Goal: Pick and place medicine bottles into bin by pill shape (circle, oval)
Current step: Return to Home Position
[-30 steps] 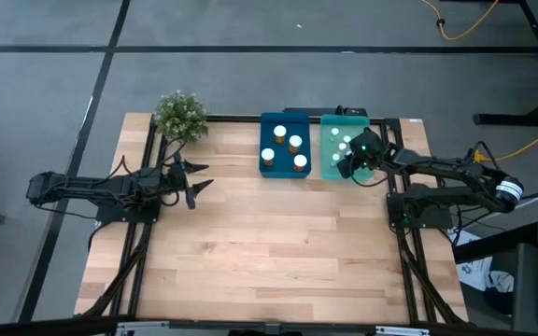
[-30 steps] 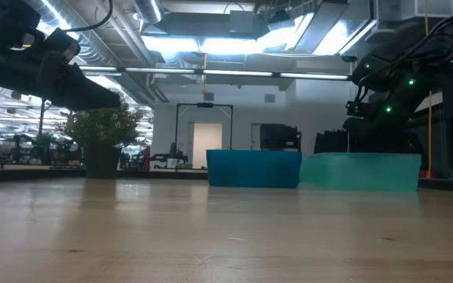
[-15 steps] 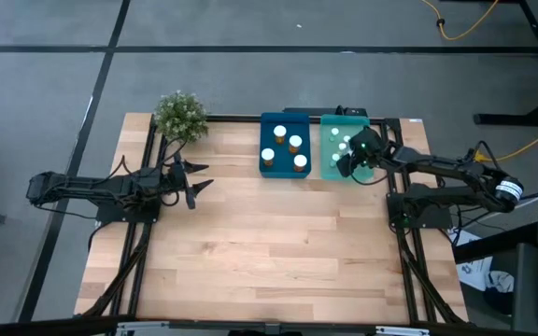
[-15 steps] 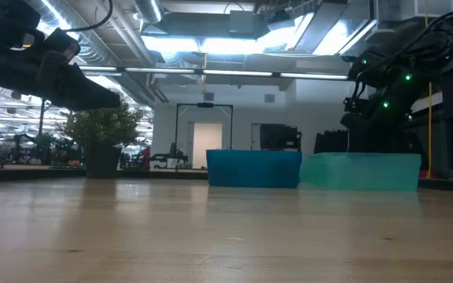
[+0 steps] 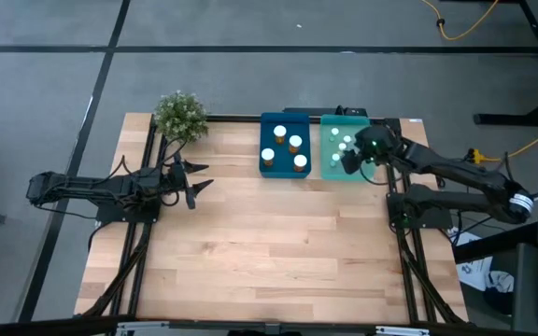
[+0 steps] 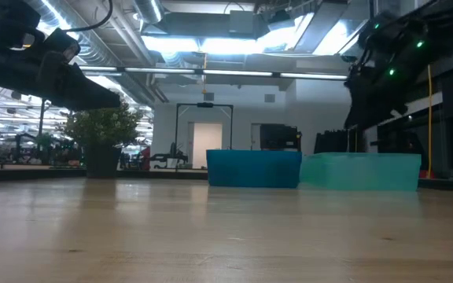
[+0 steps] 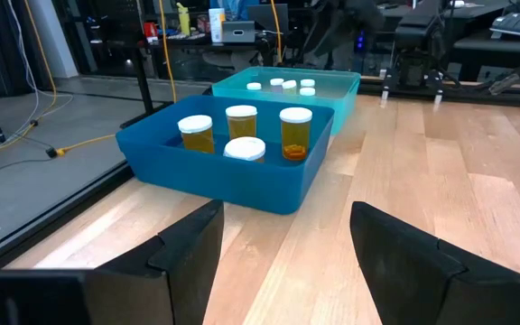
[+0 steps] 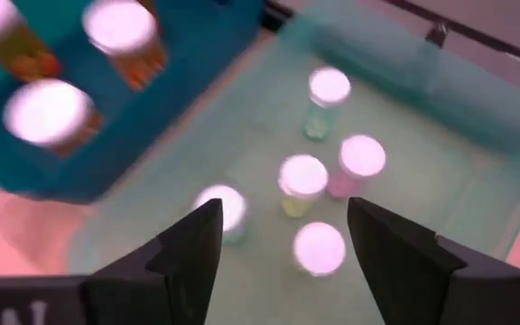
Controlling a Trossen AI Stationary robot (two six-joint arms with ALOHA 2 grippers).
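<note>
Several amber medicine bottles (image 5: 294, 143) with white caps stand upright in the dark blue bin (image 5: 267, 171). Several smaller pale bottles (image 8: 302, 177) stand in the teal bin (image 5: 327, 173) beside it. My right gripper (image 8: 283, 262) hovers open above the teal bin (image 8: 477, 153), with a pale bottle (image 8: 320, 246) below the gap between its fingers; it touches none of them. My left gripper (image 5: 197, 183) waits open above the table's left side, pointing toward the blue bin (image 7: 233, 176), nothing between its fingers (image 7: 283, 253).
A small potted plant (image 5: 179, 115) stands at the far left corner. Both bins sit side by side at the far edge, seen low across the table as a blue wall (image 6: 254, 168) and a teal wall (image 6: 360, 171). Bare wood (image 5: 269, 243) fills the middle and near side.
My right gripper has risen over the teal bin, its arm drawing up and back. The pale bottles stay standing in the bin.
</note>
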